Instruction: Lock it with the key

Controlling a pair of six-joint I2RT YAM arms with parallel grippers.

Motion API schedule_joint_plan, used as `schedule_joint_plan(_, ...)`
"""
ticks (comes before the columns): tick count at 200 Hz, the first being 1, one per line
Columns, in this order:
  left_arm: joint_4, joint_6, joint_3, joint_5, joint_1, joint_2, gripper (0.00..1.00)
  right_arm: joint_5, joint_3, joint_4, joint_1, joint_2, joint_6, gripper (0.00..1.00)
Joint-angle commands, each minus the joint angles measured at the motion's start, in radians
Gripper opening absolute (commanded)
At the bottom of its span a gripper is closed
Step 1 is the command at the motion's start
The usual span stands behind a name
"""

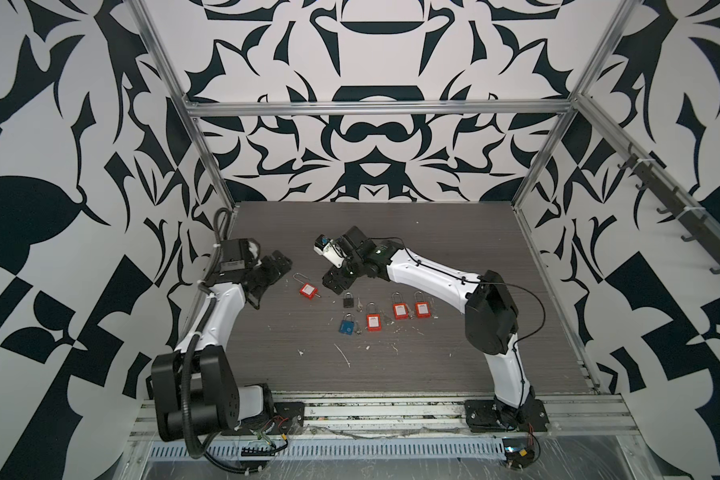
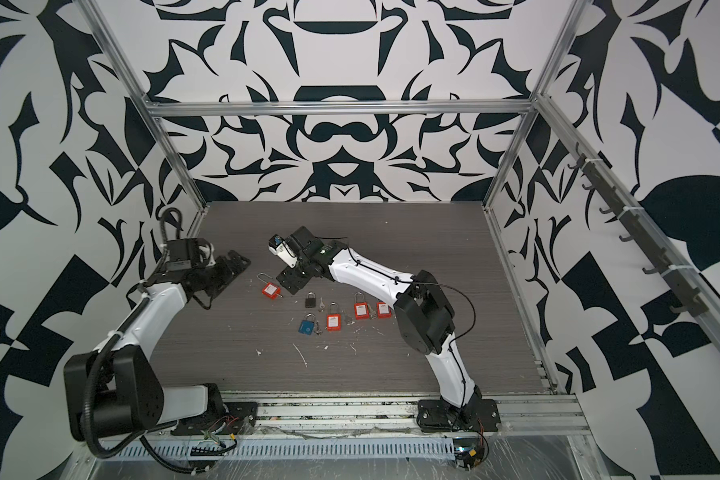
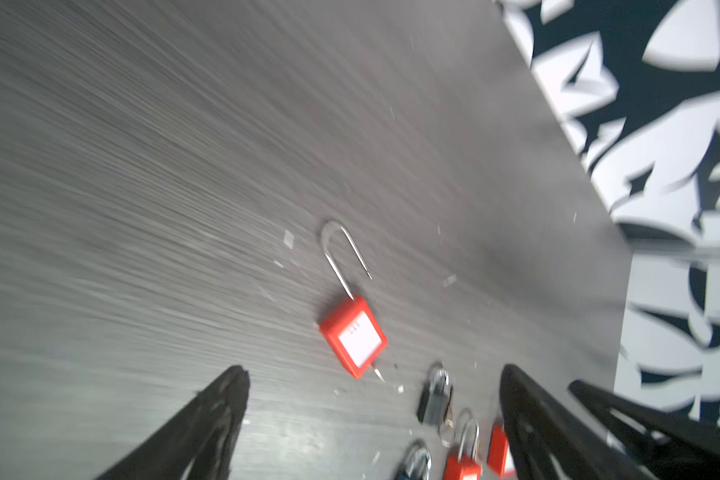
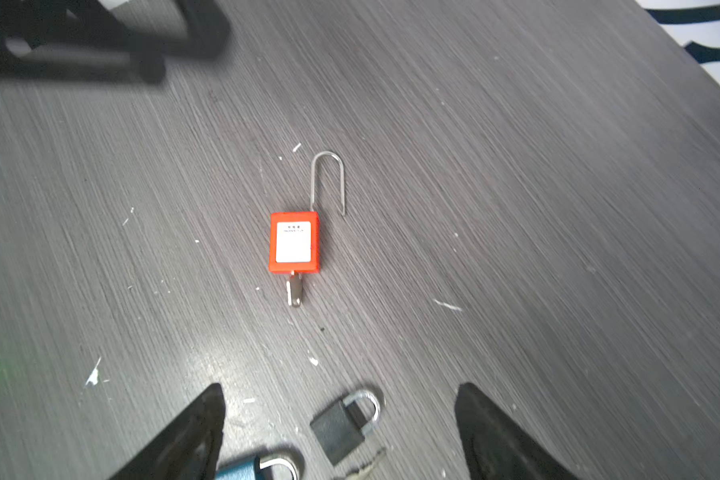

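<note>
— Where is there room to move?
— The back half of the dark, wood-grained tabletop (image 1: 412, 232) is open. Patterned walls close it in at the back and both sides.
— And the lock?
— The red padlock (image 1: 307, 289) lies flat between the two arms. Its thin metal shackle (image 4: 327, 178) is swung out with one end free, and the key (image 4: 294, 291) sits in its base. Other padlocks (image 1: 408, 309) lie nearby, toward the front.
— Fingers?
— The left fingers (image 3: 221, 407) are spread wide and hold nothing. The right fingers (image 4: 200, 424) are also wide and empty, clear of the lock.
</note>
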Motion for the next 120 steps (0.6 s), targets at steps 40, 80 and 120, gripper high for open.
schedule_joint_plan(40,-0.100,0.071,0.005,0.019,0.087,-0.048,0.97,-0.085,0.346,-0.129,0.019,0.248,-0.006,0.91)
schedule_joint_plan(80,-0.103,0.084,-0.017,0.013,0.088,-0.057,0.97,-0.078,0.517,-0.219,0.036,0.390,-0.006,0.94)
schedule_joint_plan(120,-0.113,0.095,-0.021,0.005,0.089,-0.061,0.97,-0.039,0.540,-0.208,0.052,0.446,-0.005,0.91)
